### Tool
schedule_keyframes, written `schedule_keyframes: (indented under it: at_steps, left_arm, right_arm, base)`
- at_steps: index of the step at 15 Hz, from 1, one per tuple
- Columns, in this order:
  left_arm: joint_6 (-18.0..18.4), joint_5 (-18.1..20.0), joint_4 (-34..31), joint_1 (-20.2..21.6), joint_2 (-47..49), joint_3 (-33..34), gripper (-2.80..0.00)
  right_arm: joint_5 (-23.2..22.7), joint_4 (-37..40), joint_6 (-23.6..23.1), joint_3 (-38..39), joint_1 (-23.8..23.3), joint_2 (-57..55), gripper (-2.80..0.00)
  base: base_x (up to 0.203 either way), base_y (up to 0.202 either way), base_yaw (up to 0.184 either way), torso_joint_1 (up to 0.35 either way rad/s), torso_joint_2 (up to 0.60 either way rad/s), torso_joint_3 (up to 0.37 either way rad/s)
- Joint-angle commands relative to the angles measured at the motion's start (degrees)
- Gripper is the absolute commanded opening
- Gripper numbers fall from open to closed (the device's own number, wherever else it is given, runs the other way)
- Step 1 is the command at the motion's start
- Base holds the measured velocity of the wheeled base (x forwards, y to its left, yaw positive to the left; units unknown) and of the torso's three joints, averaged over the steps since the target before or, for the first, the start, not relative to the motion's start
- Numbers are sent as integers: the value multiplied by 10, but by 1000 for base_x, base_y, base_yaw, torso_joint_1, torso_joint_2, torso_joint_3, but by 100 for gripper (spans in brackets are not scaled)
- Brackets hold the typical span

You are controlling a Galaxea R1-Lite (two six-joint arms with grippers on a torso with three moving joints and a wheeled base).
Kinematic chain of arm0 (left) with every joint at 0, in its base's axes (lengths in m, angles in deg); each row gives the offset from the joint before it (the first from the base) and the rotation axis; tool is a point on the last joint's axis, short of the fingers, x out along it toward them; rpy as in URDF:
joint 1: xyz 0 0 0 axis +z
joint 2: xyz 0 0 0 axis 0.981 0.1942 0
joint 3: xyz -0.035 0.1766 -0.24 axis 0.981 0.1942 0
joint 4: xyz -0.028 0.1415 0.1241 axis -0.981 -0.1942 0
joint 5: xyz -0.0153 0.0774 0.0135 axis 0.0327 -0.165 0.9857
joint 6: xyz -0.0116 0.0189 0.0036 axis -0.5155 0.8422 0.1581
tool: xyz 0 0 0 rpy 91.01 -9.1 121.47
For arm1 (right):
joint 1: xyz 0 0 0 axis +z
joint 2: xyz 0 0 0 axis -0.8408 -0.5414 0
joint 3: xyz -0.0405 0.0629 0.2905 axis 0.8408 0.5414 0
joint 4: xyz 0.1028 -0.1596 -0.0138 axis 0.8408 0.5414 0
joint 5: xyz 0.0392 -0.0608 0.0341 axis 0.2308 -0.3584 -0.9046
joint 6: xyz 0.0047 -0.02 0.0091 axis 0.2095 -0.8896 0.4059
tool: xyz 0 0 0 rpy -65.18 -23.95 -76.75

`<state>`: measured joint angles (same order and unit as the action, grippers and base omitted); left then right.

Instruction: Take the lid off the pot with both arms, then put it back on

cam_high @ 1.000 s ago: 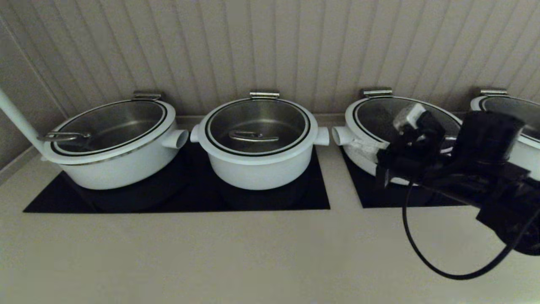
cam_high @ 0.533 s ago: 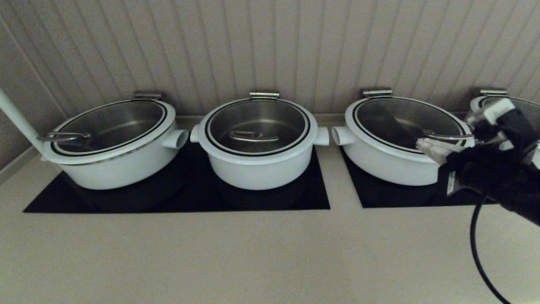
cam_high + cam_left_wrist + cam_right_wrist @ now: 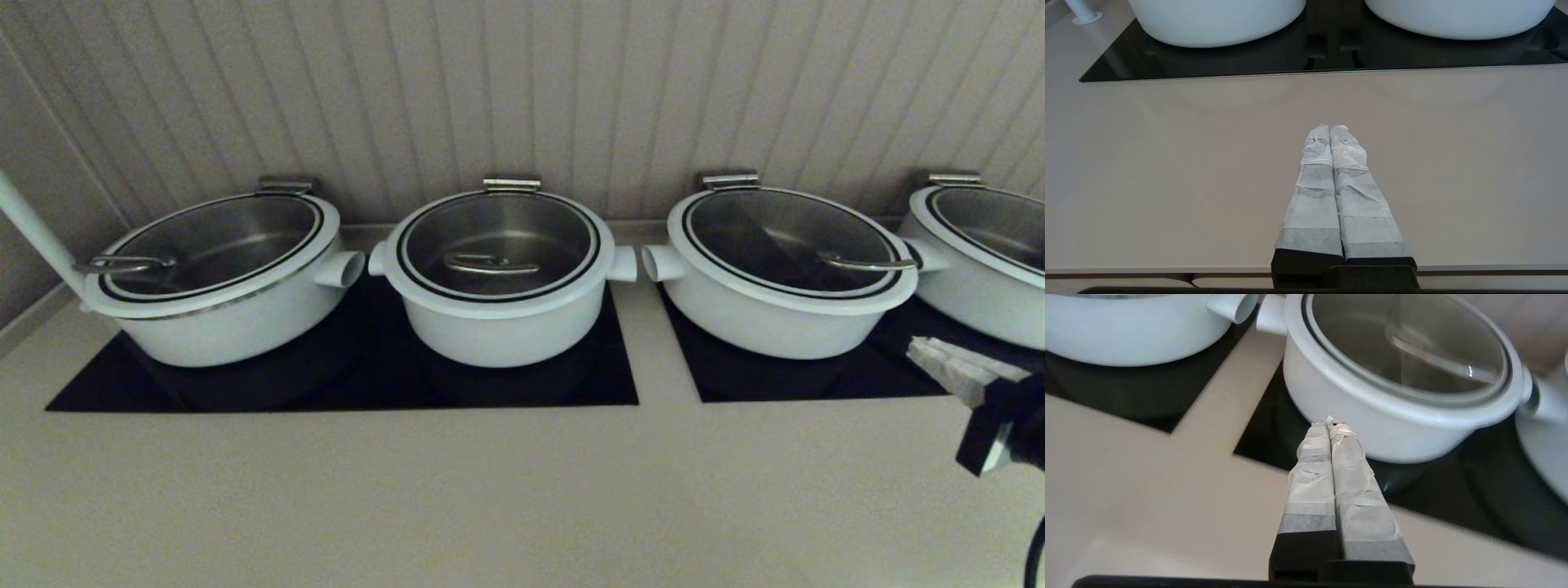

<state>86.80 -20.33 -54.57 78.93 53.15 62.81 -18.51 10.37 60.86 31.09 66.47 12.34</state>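
Lid (image 3: 499, 245) is seated on pot (image 3: 500, 327). Right claw (image 3: 951, 366) is held pressed together nr table's (image 3: 408, 490) right edge; left claw (image 3: 1329, 127) likewise together, over bare table.

Looks like a kitchen, maybe a showroom one: lidded white pots (image 3: 498, 327) lined up on black cooktops (image 3: 343, 384) set into a beige counter (image 3: 408, 490) against a panelled wall (image 3: 522, 90).

Beige counter (image 3: 457, 490) carries 2 black cooktops, left (image 3: 343, 384) and right (image 3: 816, 376); white post (image 3: 33, 233) at far left
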Motion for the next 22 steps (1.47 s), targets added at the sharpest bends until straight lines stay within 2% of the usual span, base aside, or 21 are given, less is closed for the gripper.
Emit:
schedule_keyframes:
  at_steps: [1,2,4,6,9,11,12,15,18,22]
  left_arm:
    - [0,0,0,0,0,0,-280]
    - [0,0,0,0,0,0,-280]
    - [0,0,0,0,0,0,-280]
    - [0,0,0,0,0,0,-280]
    - [0,0,0,0,0,0,-280]
    - [0,0,0,0,0,0,-280]
    - [0,0,0,0,0,0,-280]
    - [0,0,0,0,0,0,-280]
    - [0,0,0,0,0,0,-280]
    - [0,0,0,0,0,0,-280]
  right_arm:
    - [-39,2,7,45,-71,58,-280]
    - [-75,4,22,75,-105,89,-280]
    - [-128,18,50,119,-137,155,-280]
    - [-148,51,65,154,-160,227,-280]
    - [-134,106,83,168,-169,313,-280]
    - [-113,173,84,169,-169,381,-280]
    - [-92,215,84,169,-167,416,-280]
    - [23,322,86,169,-150,475,-280]
    - [26,329,79,169,-130,484,-280]
    - [-15,416,37,169,-107,591,-280]
  base:
    - [0,0,0,0,0,0]
    - [0,0,0,0,0,0]
    - [0,0,0,0,0,0]
    - [0,0,0,0,0,0]
    - [0,0,0,0,0,0]
    - [0,0,0,0,0,0]
    - [0,0,0,0,0,0]
    - [0,0,0,0,0,0]
    - [0,0,0,0,0,0]
    - [0,0,0,0,0,0]
